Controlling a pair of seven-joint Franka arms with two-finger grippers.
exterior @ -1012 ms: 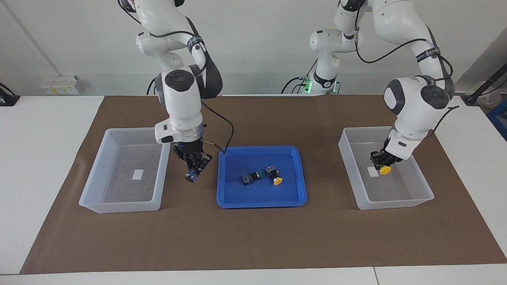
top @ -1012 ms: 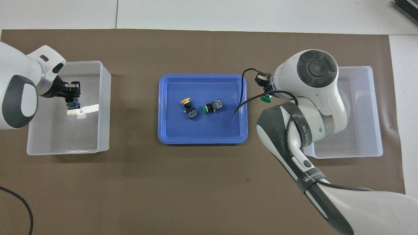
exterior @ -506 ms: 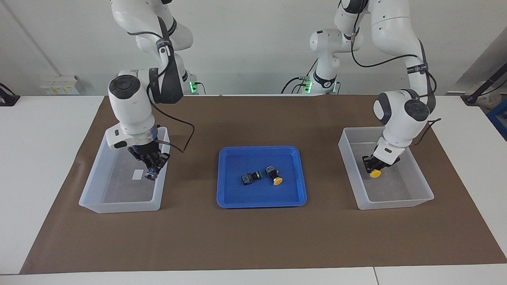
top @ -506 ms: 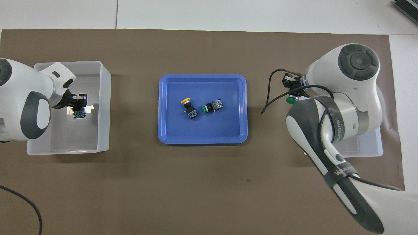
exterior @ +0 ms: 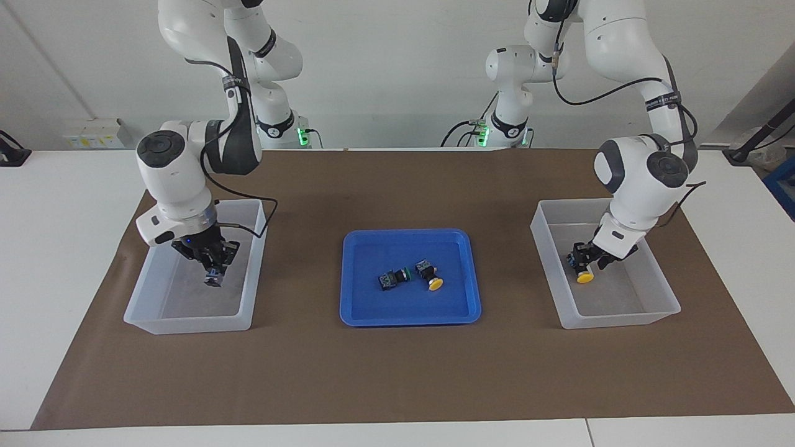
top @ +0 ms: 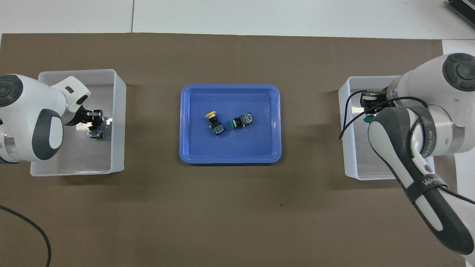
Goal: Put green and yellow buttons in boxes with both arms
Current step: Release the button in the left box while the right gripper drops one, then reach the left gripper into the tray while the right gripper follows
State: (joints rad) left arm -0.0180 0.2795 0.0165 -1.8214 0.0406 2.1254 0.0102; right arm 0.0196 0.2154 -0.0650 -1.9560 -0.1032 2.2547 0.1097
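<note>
**Step in hand:** first drop-off, both arms at once.

1. Left gripper (exterior: 584, 263): it is low inside the left arm's box (exterior: 621, 315). The yellow button (exterior: 584, 277) sits at its tip, cap pointing sideways. You cannot tell whether the gripper grips it or has let go. Confirm release before you raise the arm.

2. Tray (exterior: 410, 320): it lies between the two grippers, well apart from both. It holds the second yellow button (exterior: 431, 278) and the second green button (exterior: 392, 279), side by side. Judge the task about half done.

3. Right gripper (exterior: 212, 269): it hangs inside the right arm's box (exterior: 186, 323), clamped on the green button (top: 368, 119). The next move calls for lowering, then opening the jaws. After that, return both arms to the tray.
</note>
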